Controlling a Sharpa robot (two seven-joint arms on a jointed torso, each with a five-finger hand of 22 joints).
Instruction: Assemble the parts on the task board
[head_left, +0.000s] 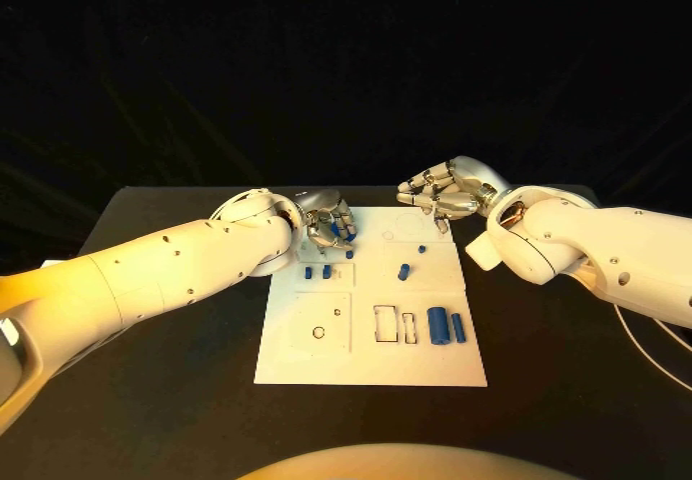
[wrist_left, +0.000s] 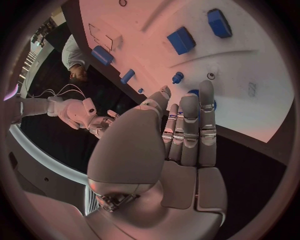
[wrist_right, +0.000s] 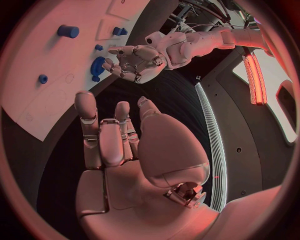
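The white task board (head_left: 372, 362) lies in the middle of the black table. My left hand (head_left: 329, 222) (wrist_left: 181, 130) is at the board's far left corner, fingertips down on a round blue part (wrist_right: 97, 66) (wrist_left: 214, 105). The fingers mostly hide that part, so I cannot tell whether they grip it. My right hand (head_left: 444, 195) (wrist_right: 119, 145) hovers just past the board's far right edge, fingers apart and holding nothing. Two blue cylinders (head_left: 447, 326) lie side by side at the board's right. Two small blue parts (head_left: 319, 271) sit close together near my left hand.
More small blue parts are scattered over the board's far half (head_left: 404, 269) (head_left: 421, 248) (head_left: 349, 254). Rectangular slots (head_left: 389, 324) and a square recess with a round hole (head_left: 317, 333) mark the near half. Black tabletop (head_left: 173, 400) surrounds the board.
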